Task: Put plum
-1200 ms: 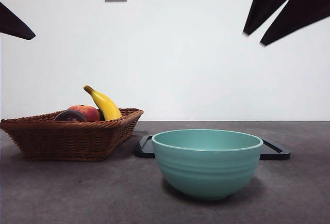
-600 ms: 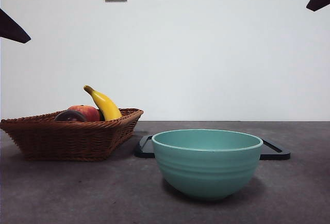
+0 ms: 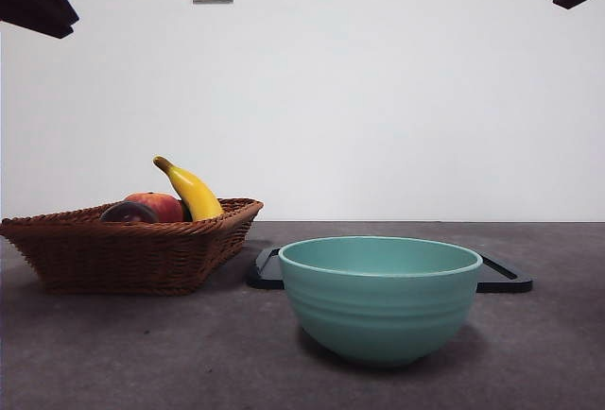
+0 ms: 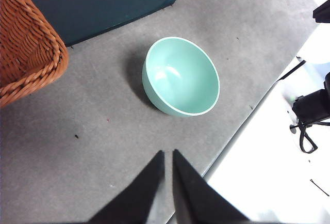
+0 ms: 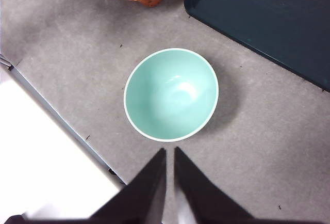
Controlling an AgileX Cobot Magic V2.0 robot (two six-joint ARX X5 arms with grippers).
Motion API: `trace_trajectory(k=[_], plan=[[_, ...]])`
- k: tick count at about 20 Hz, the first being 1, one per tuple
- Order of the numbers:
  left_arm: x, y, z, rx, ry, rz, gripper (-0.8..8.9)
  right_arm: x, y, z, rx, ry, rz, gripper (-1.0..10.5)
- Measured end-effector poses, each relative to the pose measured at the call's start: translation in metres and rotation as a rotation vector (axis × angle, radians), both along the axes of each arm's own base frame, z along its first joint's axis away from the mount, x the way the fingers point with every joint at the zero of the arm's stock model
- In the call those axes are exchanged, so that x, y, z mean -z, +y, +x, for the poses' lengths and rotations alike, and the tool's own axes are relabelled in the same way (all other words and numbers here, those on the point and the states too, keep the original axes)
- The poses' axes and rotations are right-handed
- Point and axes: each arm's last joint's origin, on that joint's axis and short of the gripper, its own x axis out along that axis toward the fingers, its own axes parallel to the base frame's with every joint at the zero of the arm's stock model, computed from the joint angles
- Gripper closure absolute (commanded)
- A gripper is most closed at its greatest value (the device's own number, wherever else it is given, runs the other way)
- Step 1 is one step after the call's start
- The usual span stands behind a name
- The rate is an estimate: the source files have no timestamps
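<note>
The right arm has pulled up and away over the last second: from a large dark shape high on one side of the front view it has shrunk to a black tip at the top corner. The other arm's tip has shifted only slightly at the opposite corner. Both arms now hang high above the worktop [image 3: 113, 353], with nothing grasped, and the plum's move looks finished.

Nearest stands the bowl [image 3: 380, 297], teal, with nothing in it; both wrist views look straight into its bare inside. The left gripper [image 4: 168, 154] hovers well above it with jaws nearly together and nothing between them. The right gripper [image 5: 169, 152] does the same, jaws narrow and holding nothing.

Just behind the bowl lies a dark tray [image 3: 501, 278], flat on the worktop, bare where it shows.

Farther back and to the side sits the wicker basket [image 3: 123, 254]. In it the plum [image 3: 129, 213] rests low behind the rim, touching the apple [image 3: 159, 206], with a banana [image 3: 192, 191] leaning up beside them. Neither arm should have to descend to the basket now.
</note>
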Motion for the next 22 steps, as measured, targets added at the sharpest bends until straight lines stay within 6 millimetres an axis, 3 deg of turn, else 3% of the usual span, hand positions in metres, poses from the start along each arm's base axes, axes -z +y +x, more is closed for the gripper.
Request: trace_trajectory(k=[18, 22], plan=[[0.0000, 0.0000, 0.0000, 0.000, 0.000, 0.000, 8.06, -0.0016, 0.0009, 0.0014, 0.001, -0.021, 0.012, 9.3], [-0.0042, 0.0022, 0.0012, -0.012, -0.107, 0.039, 8.06, -0.0016, 0.0009, 0.0015, 0.001, -0.021, 0.012, 9.3]])
